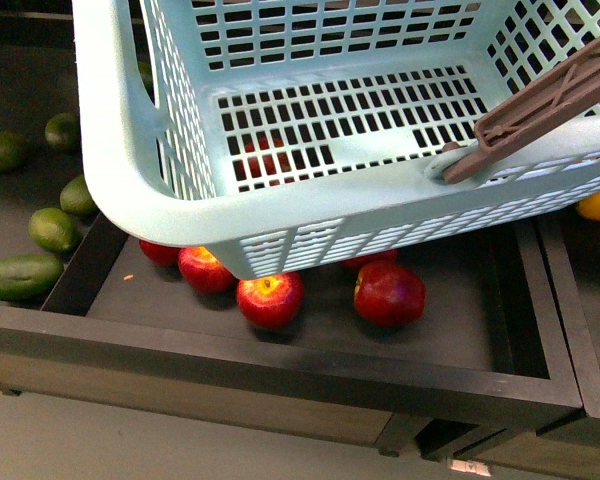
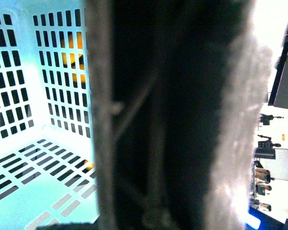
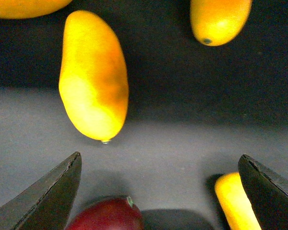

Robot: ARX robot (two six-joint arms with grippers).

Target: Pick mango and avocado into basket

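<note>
Right jaws spread wide near the mango (image 3: 92, 76); by the basket (image 1: 105, 130), left jaws' state cannot be told.

Your right gripper (image 3: 159, 155): both dark fingers (image 3: 48, 196) spread wide apart, holding nothing. Your left gripper: state cannot be told.

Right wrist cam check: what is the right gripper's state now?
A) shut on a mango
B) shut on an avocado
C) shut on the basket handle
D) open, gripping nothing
D: the right gripper has its jaws wide apart and closed on nothing, and the mango lies apart from them, ungripped.
</note>
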